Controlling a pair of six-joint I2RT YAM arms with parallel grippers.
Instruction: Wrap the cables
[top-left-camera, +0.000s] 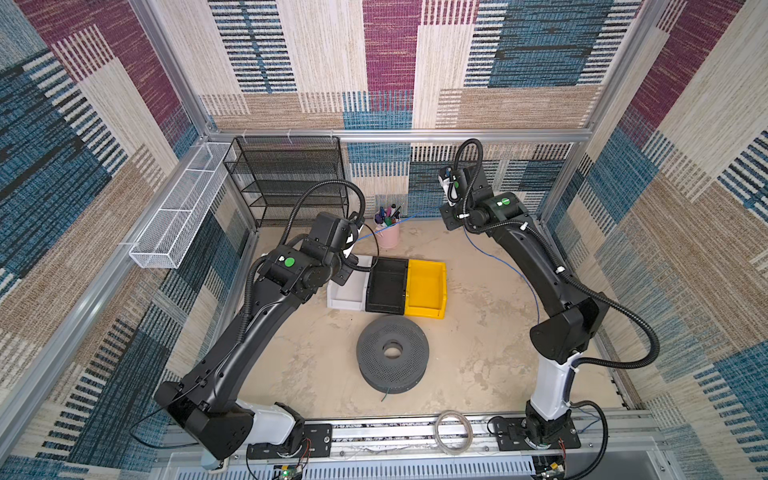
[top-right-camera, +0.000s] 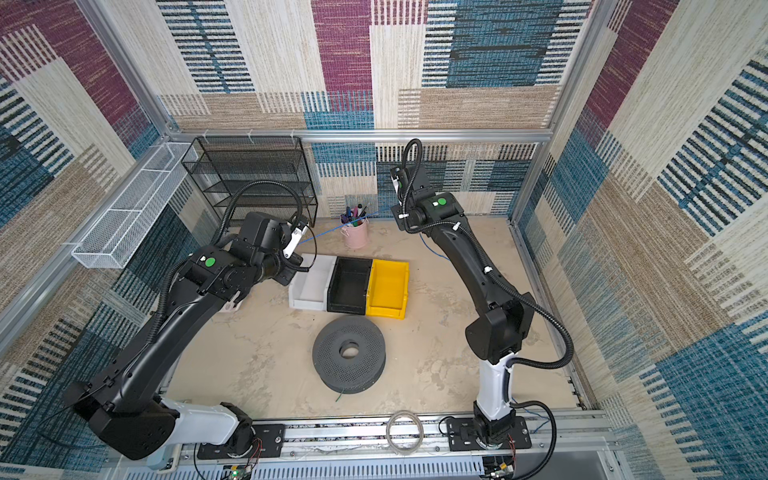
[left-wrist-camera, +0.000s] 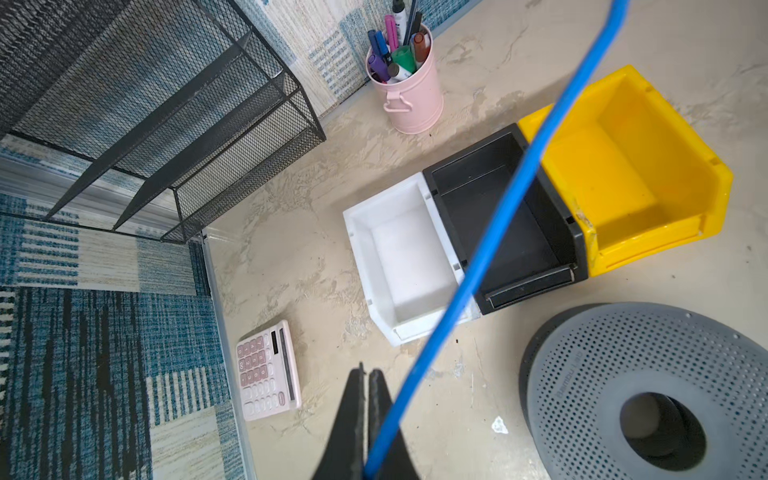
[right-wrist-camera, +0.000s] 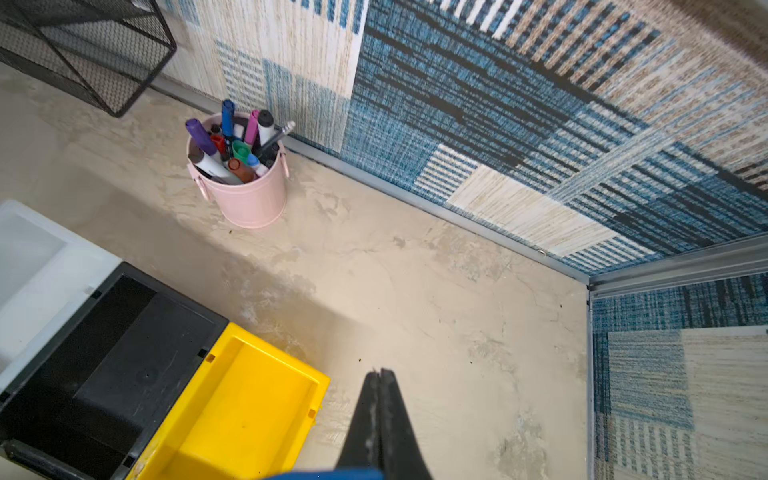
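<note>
One beige desk (top-left-camera: 478, 332) carries a grey spool (top-left-camera: 392, 353) at 6 o'clock of three bins (top-left-camera: 388, 259). Above them the blue cable (left-wrist-camera: 496, 230) stretches taut from 11 to 1 o'clock of the spool, pinched in the clenched left hand (left-wrist-camera: 368, 372) and, it seems, the clenched right hand (right-wrist-camera: 379, 372). Winding looks not yet begun; next, the line probably must come down to the spool's groove without going slack.

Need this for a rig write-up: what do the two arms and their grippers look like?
Both arms, left arm and right arm, are black shells with a white lower link, a round green sticker near the wrist and a ribbed black hose looping outside. The left gripper and right gripper have black tapered fingers.
</note>
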